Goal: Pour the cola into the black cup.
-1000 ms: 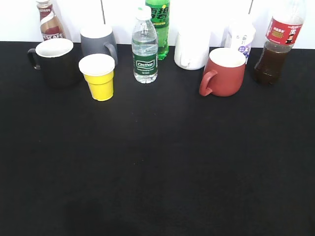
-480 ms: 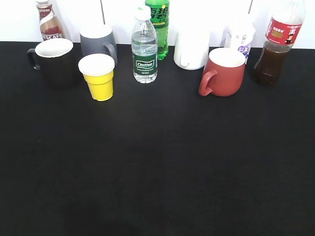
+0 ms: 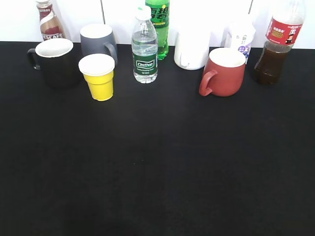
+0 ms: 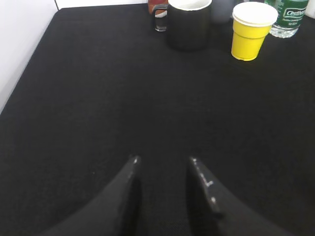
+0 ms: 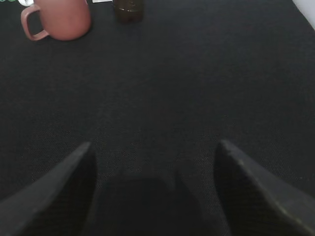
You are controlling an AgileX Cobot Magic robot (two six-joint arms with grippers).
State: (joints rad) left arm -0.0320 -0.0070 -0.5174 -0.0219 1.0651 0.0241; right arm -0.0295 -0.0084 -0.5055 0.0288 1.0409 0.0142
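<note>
Cola (image 3: 276, 46) stood far right at the back edge, black cup (image 3: 54, 61) far left, well apart. Right gripper (image 5: 155, 162) was spread wide and empty; left gripper (image 4: 162, 169) narrower, also empty. Risk: red mug (image 3: 224, 73) sat just beside the bottle, so a sloppy reach could clip it. Loads of bare table (image 3: 157, 167) up front, though.

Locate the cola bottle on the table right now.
In the exterior view the cola bottle stands at the far right of the back row, just right of the red mug and apart from it.
</note>
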